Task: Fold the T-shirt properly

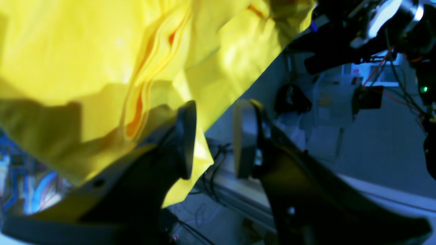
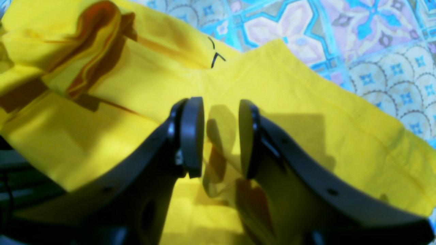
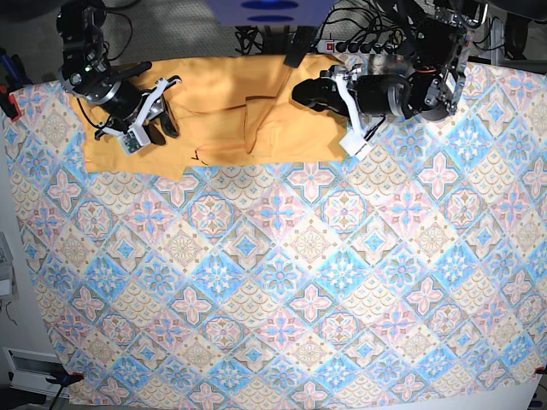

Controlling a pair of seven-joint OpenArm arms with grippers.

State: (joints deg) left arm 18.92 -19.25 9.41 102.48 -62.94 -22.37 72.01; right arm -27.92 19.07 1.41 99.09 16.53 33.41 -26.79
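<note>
A table fills most of the overhead view, covered by a tile-patterned cloth in repeating blue, pink and beige diamonds and rosettes; the cloth lies flat with soft wrinkles at its edges. Beyond the far edge, toward 12 o'clock, there is grey floor, a power strip and a tangle of black cables. The T-shirt lies along that far edge, spreading from about 10 o'clock to 1 o'clock. It is plain, soft, pale yellow-orange fabric, mostly flat, with a raised lengthwise fold near its middle and a thin dark trim line showing at the neck. The right end effector, at 10 o'clock, has two dark, curved fingers ending in flat oval pads; they stand a little apart above the fabric, and no cloth is pinched between them. The left end effector, at 1 o'clock, is the same shape, its pads likewise spread; both pads hover above the bunched, creased shirt, touching no cloth.
</note>
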